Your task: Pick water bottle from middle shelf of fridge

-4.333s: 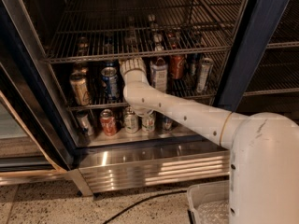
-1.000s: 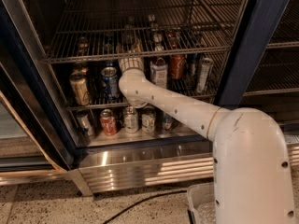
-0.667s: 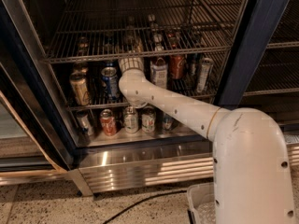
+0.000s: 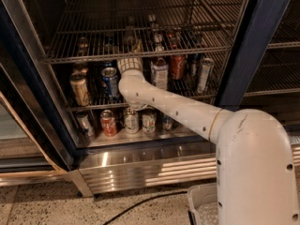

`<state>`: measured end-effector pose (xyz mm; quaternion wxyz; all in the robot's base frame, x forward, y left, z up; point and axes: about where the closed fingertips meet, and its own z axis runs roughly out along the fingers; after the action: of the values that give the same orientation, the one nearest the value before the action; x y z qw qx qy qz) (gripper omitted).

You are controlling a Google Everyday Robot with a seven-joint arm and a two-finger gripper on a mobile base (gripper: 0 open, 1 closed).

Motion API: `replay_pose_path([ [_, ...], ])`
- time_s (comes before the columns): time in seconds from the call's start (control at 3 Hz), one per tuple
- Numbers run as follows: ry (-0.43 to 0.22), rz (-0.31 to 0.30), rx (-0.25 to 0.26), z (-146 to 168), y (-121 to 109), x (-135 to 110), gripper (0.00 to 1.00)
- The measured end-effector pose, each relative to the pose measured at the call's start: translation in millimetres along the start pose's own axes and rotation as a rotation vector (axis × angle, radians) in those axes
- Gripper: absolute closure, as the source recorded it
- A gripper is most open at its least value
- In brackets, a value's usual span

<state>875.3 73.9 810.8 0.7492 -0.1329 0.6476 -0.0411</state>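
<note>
The water bottle I cannot make out with certainty: my gripper (image 4: 130,62) stands in front of the gap on the middle shelf (image 4: 91,107) of the fridge (image 4: 243,55). This gap lies between the blue can (image 4: 110,81) and the white-labelled bottle (image 4: 159,73), just under the front rail of the upper rack (image 4: 93,57). Whether the gripper is open or closed, or has anything in it, I cannot tell. My arm (image 4: 183,111) runs from the lower right up to the left, crosses before the lower cans (image 4: 131,121), bends at a round joint and turns upward to the gripper.
</note>
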Motion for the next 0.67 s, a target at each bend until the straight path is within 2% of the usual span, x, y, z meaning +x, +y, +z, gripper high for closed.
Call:
replay_pose_path([
  [0.67,0.002,-0.003,0.022,2.5,-10.4,1.5,0.4],
])
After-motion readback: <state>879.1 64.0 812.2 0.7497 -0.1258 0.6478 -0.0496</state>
